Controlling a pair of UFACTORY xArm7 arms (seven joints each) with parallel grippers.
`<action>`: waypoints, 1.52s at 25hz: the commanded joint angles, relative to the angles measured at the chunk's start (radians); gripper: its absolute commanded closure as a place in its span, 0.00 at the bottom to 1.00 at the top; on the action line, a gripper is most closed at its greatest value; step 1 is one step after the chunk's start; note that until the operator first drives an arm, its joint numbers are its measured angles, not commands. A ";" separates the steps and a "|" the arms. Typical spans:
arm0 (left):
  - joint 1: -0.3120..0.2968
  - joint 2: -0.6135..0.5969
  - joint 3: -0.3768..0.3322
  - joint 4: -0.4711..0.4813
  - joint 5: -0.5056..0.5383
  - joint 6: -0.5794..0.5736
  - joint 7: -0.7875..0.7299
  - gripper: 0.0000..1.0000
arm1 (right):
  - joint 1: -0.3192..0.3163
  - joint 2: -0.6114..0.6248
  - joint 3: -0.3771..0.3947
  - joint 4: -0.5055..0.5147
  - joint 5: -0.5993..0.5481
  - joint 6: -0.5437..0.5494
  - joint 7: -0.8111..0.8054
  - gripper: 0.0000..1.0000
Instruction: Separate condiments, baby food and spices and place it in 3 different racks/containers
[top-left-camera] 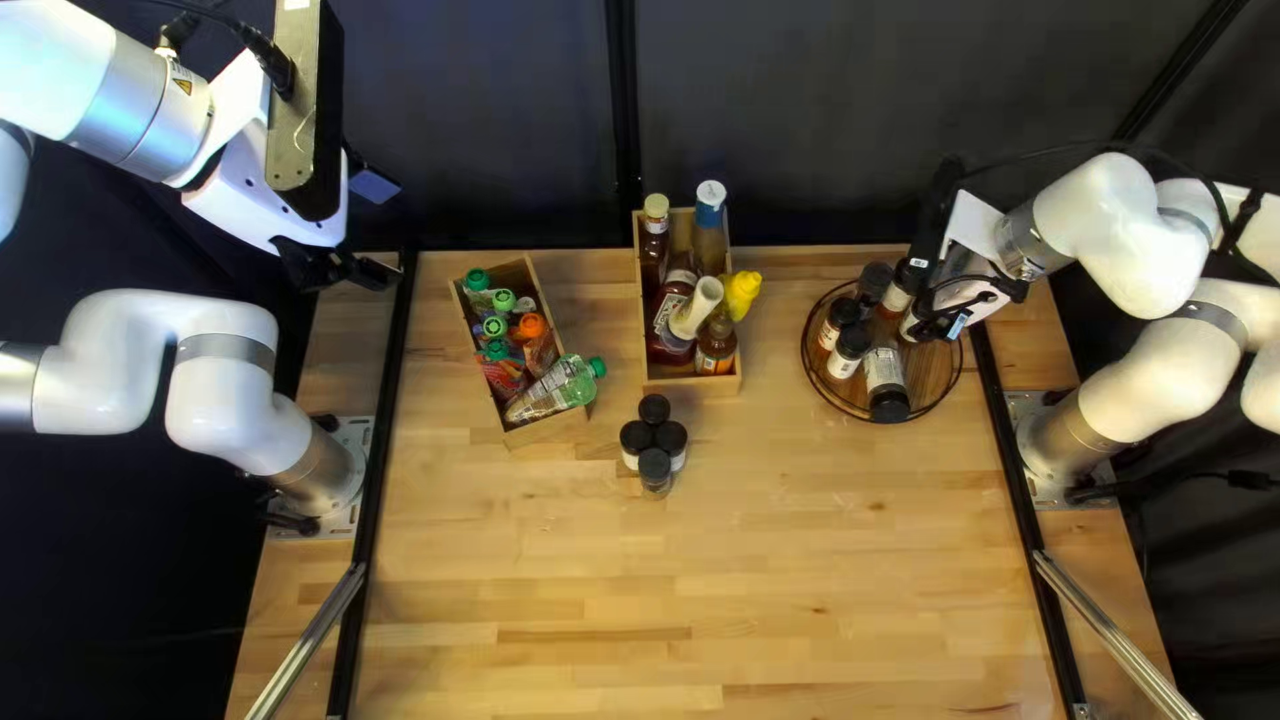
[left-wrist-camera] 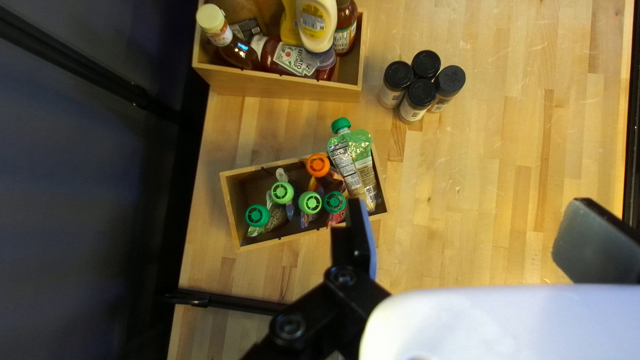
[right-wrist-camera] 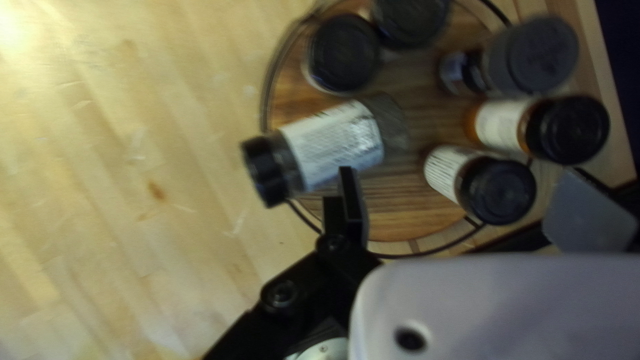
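Place: a robotics lab or test cell, by its look
Arms: two white jointed ones, left arm [top-left-camera: 224, 327] at the wooden table's [top-left-camera: 800, 574] left edge, right arm [top-left-camera: 1127, 387] at its right edge
Mounts: metal plates [top-left-camera: 336, 523] under both bases
Frame: black rails [top-left-camera: 388, 414] along the side edges, bare metal struts [top-left-camera: 315, 635] toward the near corners
Backdrop: dark curtain [top-left-camera: 827, 107] behind the far edge

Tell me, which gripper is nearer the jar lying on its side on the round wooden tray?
Right. The right gripper hovers over the tray, close to the jar; the left gripper is far across, beyond the wooden box of pouches.
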 commanded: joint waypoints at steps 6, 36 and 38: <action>0.000 0.000 0.000 0.000 0.000 0.000 0.000 0.00 | 0.062 -0.443 0.138 0.567 -0.068 0.214 -0.082 0.00; 0.000 0.000 0.000 0.000 0.000 0.000 0.000 0.00 | 0.065 -0.688 0.249 0.677 -0.227 0.059 0.115 0.00; 0.000 0.000 0.000 0.000 0.000 0.000 0.000 0.00 | 0.068 -0.707 0.256 0.653 -0.243 0.023 0.151 0.00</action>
